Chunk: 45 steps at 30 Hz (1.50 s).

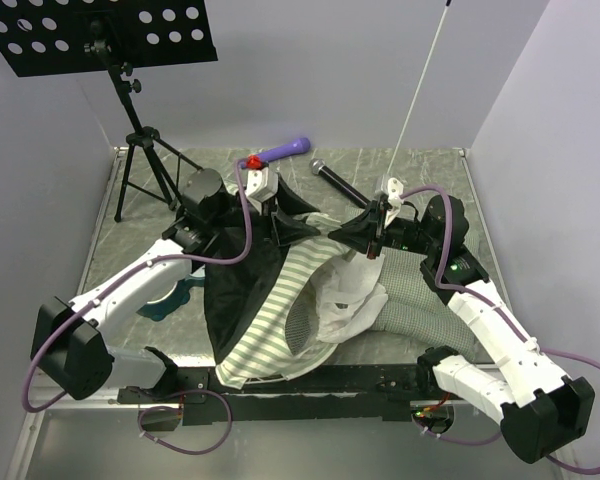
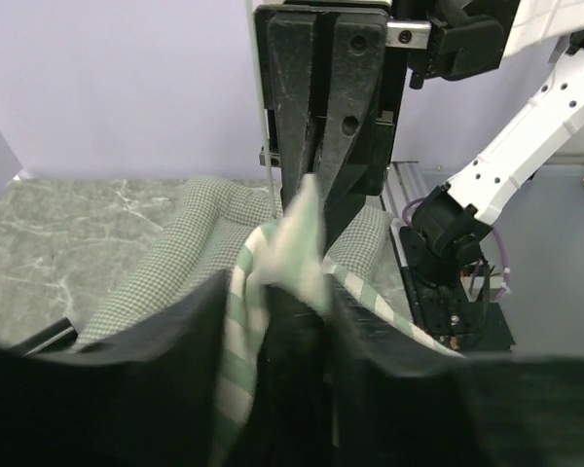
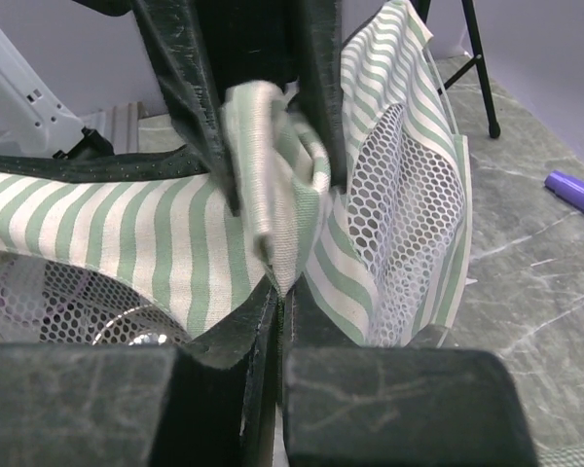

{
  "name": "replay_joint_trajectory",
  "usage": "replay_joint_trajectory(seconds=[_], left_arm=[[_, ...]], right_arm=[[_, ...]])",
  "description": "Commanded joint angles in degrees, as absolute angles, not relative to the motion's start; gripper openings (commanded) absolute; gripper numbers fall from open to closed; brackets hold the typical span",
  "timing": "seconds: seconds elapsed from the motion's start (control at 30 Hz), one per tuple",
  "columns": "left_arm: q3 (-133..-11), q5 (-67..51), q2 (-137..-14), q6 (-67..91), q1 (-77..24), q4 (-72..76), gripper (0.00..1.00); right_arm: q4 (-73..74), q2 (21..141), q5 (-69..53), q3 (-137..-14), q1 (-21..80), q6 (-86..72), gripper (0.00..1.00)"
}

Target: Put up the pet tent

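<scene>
Pet tent (image 1: 270,310) slumped on tabletop (image 1: 380,165), draped over cushion mat (image 1: 420,300) — looks far from standing. Left gripper (image 2: 316,209) closing on striped fold, right gripper (image 3: 277,180) pinching another — canopy yet to rise.

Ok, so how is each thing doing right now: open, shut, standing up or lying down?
pet tent, not set up, hanging crumpled between both grippers.
left gripper, partly open, closing on the pet tent's striped cloth.
right gripper, shut on the pet tent's striped cloth.
cushion mat, lying flat, partly under the tent.
thin pole, sticking up, tilted.
music stand, upright.
microphone, lying down.
</scene>
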<state>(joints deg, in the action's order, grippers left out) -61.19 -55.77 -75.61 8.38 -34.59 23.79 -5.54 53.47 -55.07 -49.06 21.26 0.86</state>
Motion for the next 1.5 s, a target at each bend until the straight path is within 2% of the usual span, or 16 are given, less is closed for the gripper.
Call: replay_joint_trajectory(seconds=[0.0, 0.1, 0.13, 0.17, 0.23, 0.27, 0.33, 0.37, 0.47, 0.6, 0.73, 0.87, 1.03, 1.23, 1.33, 1.47], left_arm=[[-61.3, -58.6, -75.8, 8.8, -35.5, 28.2, 0.36], [-62.0, -59.5, -76.3, 8.3, -35.6, 26.6, 0.12], [-62.2, -59.5, -76.2, 8.0, -35.5, 25.4, 0.01], [-62.3, -59.2, -75.9, 7.7, -35.4, 24.6, 0.01], [-62.4, -58.7, -75.2, 6.3, -34.7, 22.9, 0.01], [-62.6, -58.5, -74.7, 5.4, -34.1, 21.8, 0.01], [-64.0, -58.9, -74.3, 2.2, -33.1, 17.9, 0.01], [-65.4, -59.8, -74.3, 1.0, -32.4, 14.9, 0.01], [-68.8, -62.2, -75.1, -1.8, -30.2, 8.6, 0.01], [-69.7, -61.7, -75.0, -3.0, -29.6, 6.7, 0.01], [-70.7, -60.4, -75.5, -4.0, -29.3, 5.6, 0.01], [-70.9, -61.3, -76.3, -1.4, -28.0, 8.2, 0.01], [-69.9, -63.8, -76.5, -0.4, -27.9, 10.0, 0.01], [-71.1, -66.3, -76.5, -3.6, -27.9, 6.3, 0.01], [-71.4, -66.4, -76.3, -3.2, -27.9, 6.1, 0.01], [-70.5, -66.4, -76.0, -1.5, -27.9, 7.9, 0.01]], right_arm=[[-11.0, 52.5, -55.2, -50.3, 21.8, -1.7, 0.0], [-12.0, 52.5, -54.8, -50.2, 21.8, -2.5, 0.0], [-12.0, 52.6, -54.8, -50.4, 21.8, -2.5, 0.0], [-10.8, 52.6, -54.9, -51.1, 21.8, -2.1, 0.0], [-6.4, 52.2, -55.3, -52.8, 21.8, 1.2, 0.18], [-4.2, 51.8, -55.2, -53.4, 21.8, 2.0, 0.34], [1.2, 50.2, -55.1, -54.8, 21.8, 3.0, 0.6], [4.4, 49.4, -55.0, -55.8, 21.8, 4.0, 0.68], [13.9, 47.6, -55.0, -60.4, 21.8, 5.0, 0.78], [22.8, 46.9, -54.8, -66.4, 21.8, 5.0, 0.83], [24.7, 45.1, -53.5, -69.3, 21.7, 3.3, 0.88], [25.4, 43.4, -46.3, -73.2, 21.5, 1.4, 0.94], [23.9, 45.2, -36.6, -79.2, 17.4, -3.7, 0.94], [5.7, 47.9, -36.8, -82.5, 2.7, -15.2, 0.92], [-8.3, 49.3, -34.5, -81.2, 0.3, -19.3, 0.85], [-23.7, 53.2, -38.6, -83.4, -1.3, -25.9, 0.81]])
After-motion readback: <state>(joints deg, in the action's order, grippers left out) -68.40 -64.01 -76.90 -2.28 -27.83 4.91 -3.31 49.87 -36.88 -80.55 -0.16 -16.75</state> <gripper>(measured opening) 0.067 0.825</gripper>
